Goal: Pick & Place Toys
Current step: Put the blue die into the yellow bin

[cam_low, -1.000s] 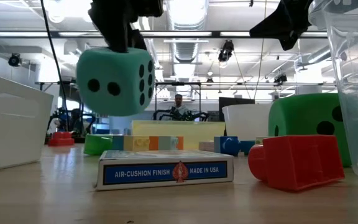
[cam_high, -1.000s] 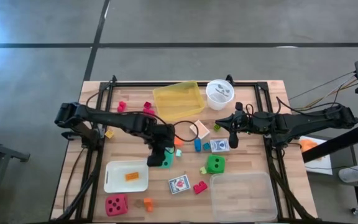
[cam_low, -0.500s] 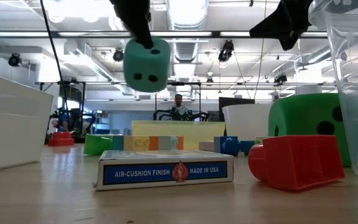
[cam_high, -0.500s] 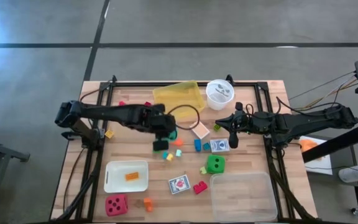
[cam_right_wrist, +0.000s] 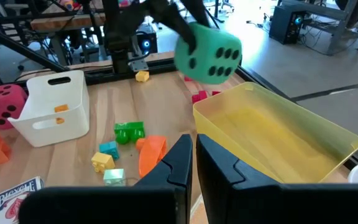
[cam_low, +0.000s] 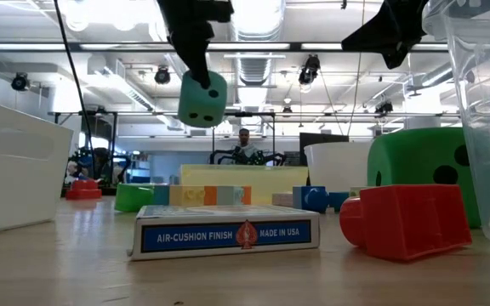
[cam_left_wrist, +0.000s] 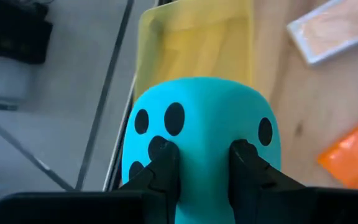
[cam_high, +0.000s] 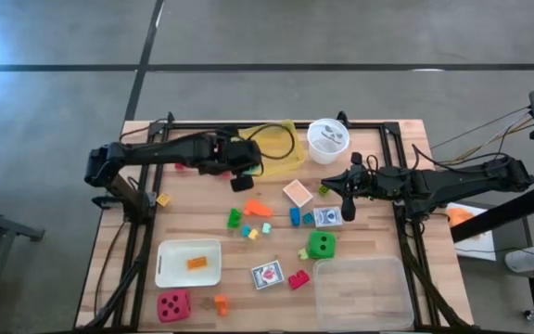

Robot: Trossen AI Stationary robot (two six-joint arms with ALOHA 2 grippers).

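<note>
My left gripper is shut on a teal black-dotted die, which hangs in the air over the near left edge of the yellow tray. The low view shows the die high above the table. My right gripper waits shut above the table's right half with nothing in it. A green die and a red die stand on the wood. Small bright blocks and two card packs lie around the table's middle. My left gripper pinches the teal die between its two fingers, whose tips sink into two neighbouring dotted faces of the soft die. The fingers slant down from the table's left. The die is lifted clear, tilted, over the yellow tray's edge.
A white tray with an orange block stands near left, a clear tray near right, and a round white cup at the back beside the yellow tray. Black rails run along both table sides.
My left gripper has carried the teal die toward the table's far edge and upward, from above the table's middle to the yellow tray, turning its wrist on the way. The die stays in the hold, clear of the table.
</note>
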